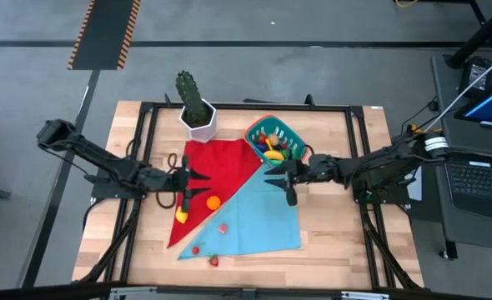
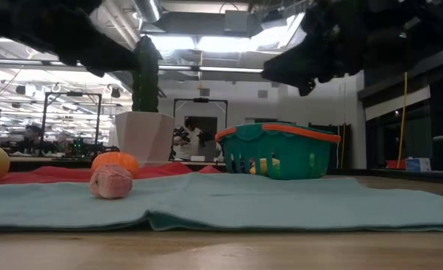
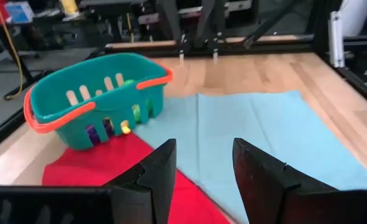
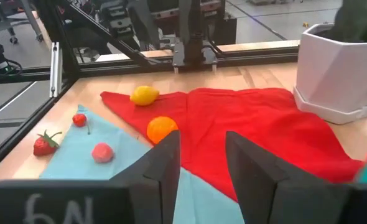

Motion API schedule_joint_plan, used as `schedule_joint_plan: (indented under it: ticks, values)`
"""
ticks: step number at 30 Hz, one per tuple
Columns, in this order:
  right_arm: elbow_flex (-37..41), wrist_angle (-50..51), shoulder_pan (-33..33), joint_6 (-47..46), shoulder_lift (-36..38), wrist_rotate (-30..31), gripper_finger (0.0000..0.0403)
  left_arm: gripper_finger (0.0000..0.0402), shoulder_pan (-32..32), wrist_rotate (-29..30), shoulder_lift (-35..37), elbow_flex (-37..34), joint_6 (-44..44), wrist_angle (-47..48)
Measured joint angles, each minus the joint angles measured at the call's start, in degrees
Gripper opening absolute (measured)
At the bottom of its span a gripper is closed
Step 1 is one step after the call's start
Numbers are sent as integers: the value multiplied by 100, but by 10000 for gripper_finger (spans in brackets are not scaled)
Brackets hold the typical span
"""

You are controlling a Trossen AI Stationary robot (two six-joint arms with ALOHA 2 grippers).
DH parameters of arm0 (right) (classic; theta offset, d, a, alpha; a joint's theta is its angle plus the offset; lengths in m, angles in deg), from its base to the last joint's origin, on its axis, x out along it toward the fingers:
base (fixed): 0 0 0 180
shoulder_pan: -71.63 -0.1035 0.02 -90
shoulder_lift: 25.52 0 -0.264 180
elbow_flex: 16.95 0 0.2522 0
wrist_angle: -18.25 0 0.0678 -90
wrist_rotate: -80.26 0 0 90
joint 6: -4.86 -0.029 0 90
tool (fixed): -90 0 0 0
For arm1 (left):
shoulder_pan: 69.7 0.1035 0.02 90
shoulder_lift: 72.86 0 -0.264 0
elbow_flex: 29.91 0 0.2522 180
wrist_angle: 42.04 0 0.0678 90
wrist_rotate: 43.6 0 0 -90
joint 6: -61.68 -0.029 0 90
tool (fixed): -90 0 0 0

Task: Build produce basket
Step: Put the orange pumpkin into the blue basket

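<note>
The teal basket (image 1: 273,142) with an orange-red rim stands on the table's far side, at the cloths' far corner, with several toy pieces inside. An orange (image 1: 213,201), a lemon (image 1: 181,216), a pink ball (image 1: 223,227) and two red berries (image 1: 196,249) lie loose on the cloths and the wood. My left gripper (image 1: 198,184) hovers open over the red cloth, just left of the orange, pointing right toward the basket (image 3: 96,99). My right gripper (image 1: 278,177) hovers open beside the basket's near side, pointing left toward the orange (image 4: 162,128) and lemon (image 4: 145,94).
A red cloth (image 1: 221,171) and a light blue cloth (image 1: 258,217) lie overlapped at the table's middle. A white hexagonal pot with a cactus (image 1: 198,117) stands at the far edge, left of the basket. Black frame rails (image 1: 146,150) run along the table's sides.
</note>
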Motion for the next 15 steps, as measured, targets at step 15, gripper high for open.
schedule_joint_plan:
  ticks: [15]
  values:
    - [-589, 39, 1, -76, -604, -2, 129, 143, -611, 122, 616, -321, -35, 660]
